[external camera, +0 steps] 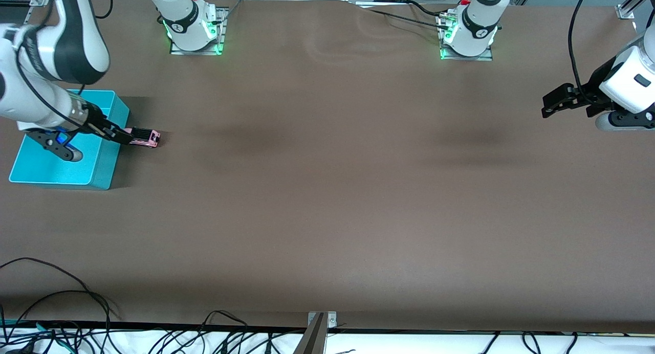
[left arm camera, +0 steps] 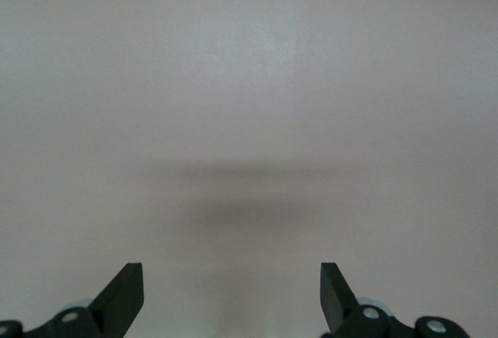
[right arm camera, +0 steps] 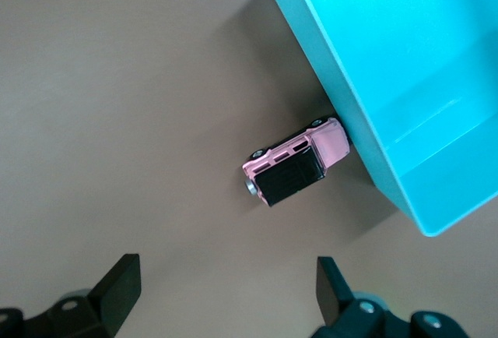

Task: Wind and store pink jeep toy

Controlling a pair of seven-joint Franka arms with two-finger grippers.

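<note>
Pink jeep toy (right arm camera: 294, 162) lies against the turquoise bin (right arm camera: 405, 81), seemingly beneath the wide-open, empty right claw (right arm camera: 226, 287).

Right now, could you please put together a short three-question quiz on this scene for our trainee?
1. True or false: the pink jeep toy already lies inside the turquoise bin.
2. Which tool hangs over the jeep: (A) the right tool or (B) the left tool?
3. Fill in: the left tool waits over bare table at the left arm's end, its fingers ____.

Key: 1 false, it rests on the table against the bin's outer wall. 2 A, with fingers open. 3 open.
</note>
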